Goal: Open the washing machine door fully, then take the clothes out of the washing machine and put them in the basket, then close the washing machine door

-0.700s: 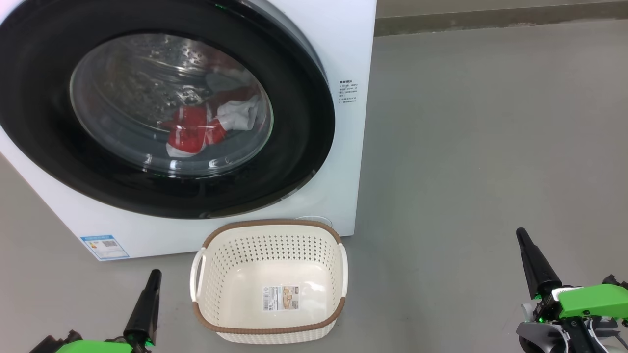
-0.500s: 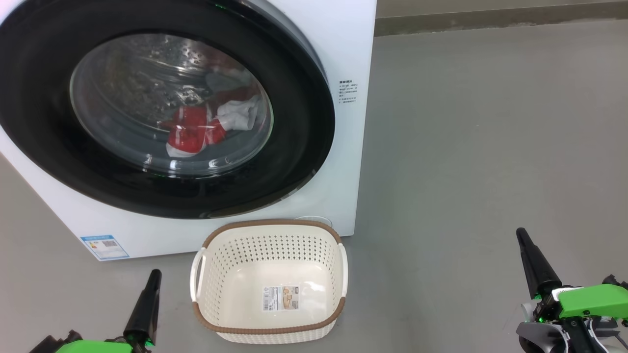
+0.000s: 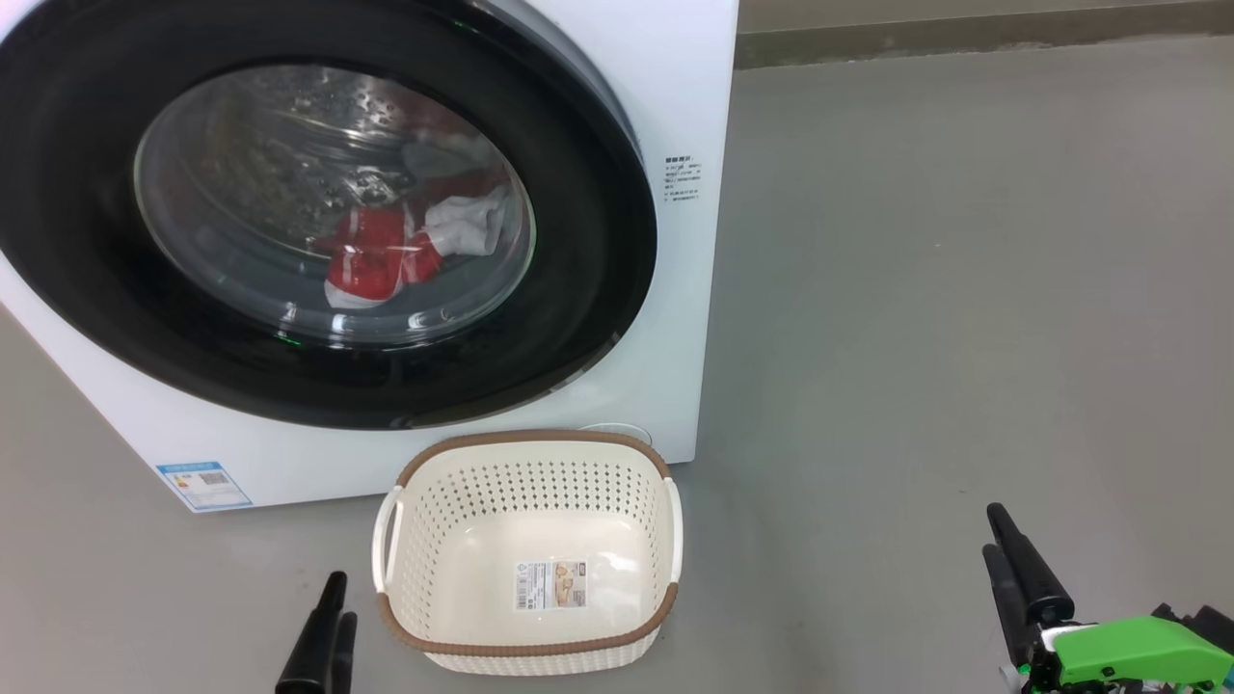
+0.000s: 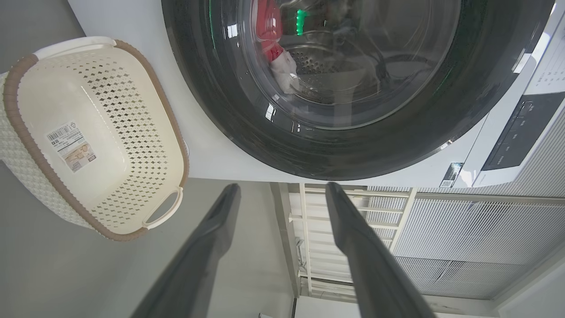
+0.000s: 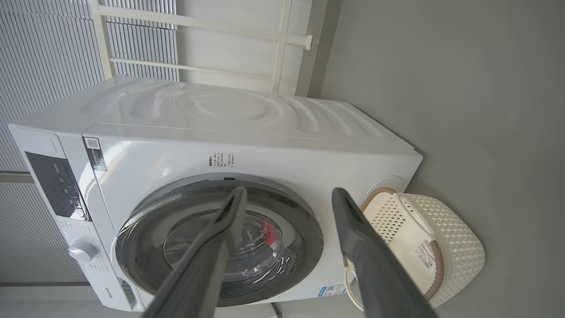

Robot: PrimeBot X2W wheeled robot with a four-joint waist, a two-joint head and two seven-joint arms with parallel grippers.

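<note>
Fingers [image 4: 353,229], long and dark, spread wide on my left gripper [image 4: 282,187] and my right gripper [image 5: 289,191]; both hold nothing, touch nothing. Big white boxy washing machine [image 3: 675,96] ahead, its round door [image 3: 588,222], glossy black rim, bulging clear glass, shut. Soft red-and-white clothes [image 3: 376,255] lie in perforated steel drum [image 3: 289,125] behind glass. Cream perforated plastic basket [image 3: 530,439], brown woven-look rim, on smooth grey floor [image 3: 916,289] just before machine, sticker [image 3: 551,585] inside.

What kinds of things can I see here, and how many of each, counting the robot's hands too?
Washing machine: 1
Basket: 1
Heap of red and white clothes inside the machine (single pieces can't be told apart): 1
Robot hands, left hand and right hand, both open and empty: 2
Total: 5
</note>
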